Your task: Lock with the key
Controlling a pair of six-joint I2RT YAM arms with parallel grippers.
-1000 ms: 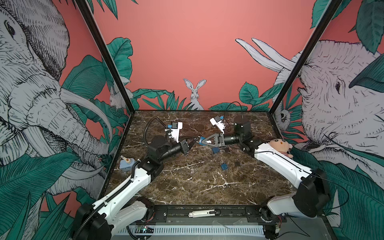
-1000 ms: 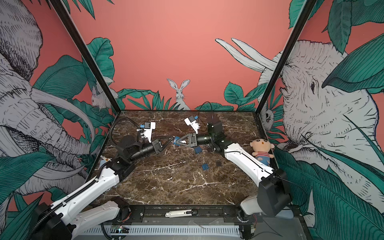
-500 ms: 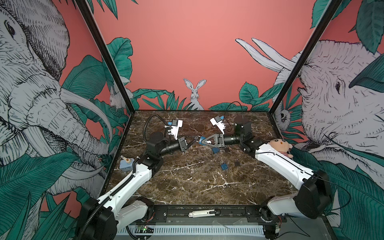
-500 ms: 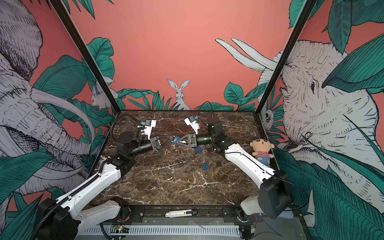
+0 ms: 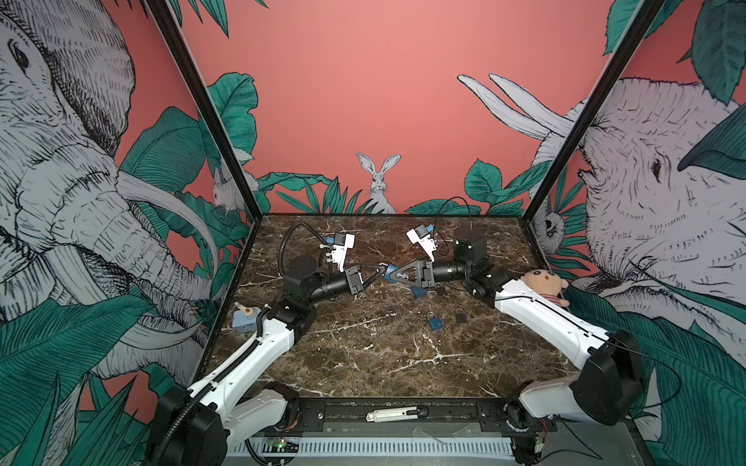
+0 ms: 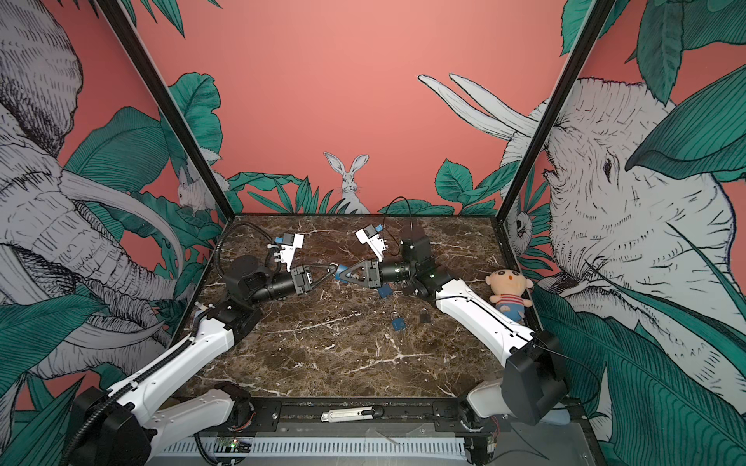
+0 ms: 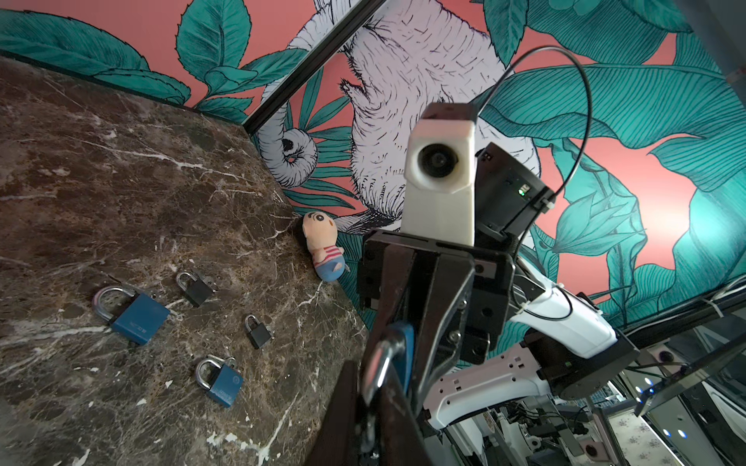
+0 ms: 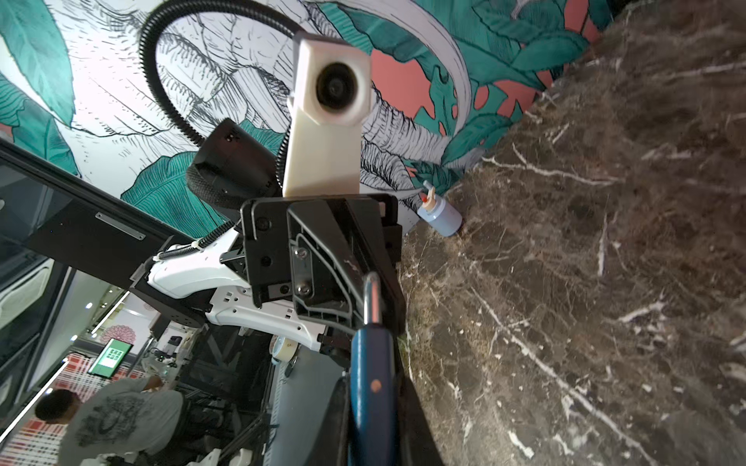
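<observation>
In both top views the two grippers meet tip to tip above the back middle of the marble table [image 5: 363,363]. My right gripper [image 5: 395,276] [image 8: 373,403] is shut on a blue padlock [image 8: 371,375] [image 5: 388,272], whose silvery shackle [image 8: 371,298] [image 7: 381,359] points at the left arm. My left gripper [image 5: 378,269] [image 7: 373,399] is shut, with its tips against that shackle. A thin silvery strip shows in the slit between its fingers [image 7: 347,407]. Whether that strip is the key or part of the shackle I cannot tell.
Loose padlocks lie on the table right of the middle: a large blue one [image 7: 139,318], a small blue one [image 7: 224,381] [image 5: 435,322] and two black ones [image 7: 195,288] [image 7: 258,333]. A plush doll [image 5: 543,284] leans at the right wall, a pale blue bottle [image 5: 244,318] at the left wall.
The left arm has turned its gripper a little, its shut tips staying at the shackle. The right arm and its padlock have stayed put.
</observation>
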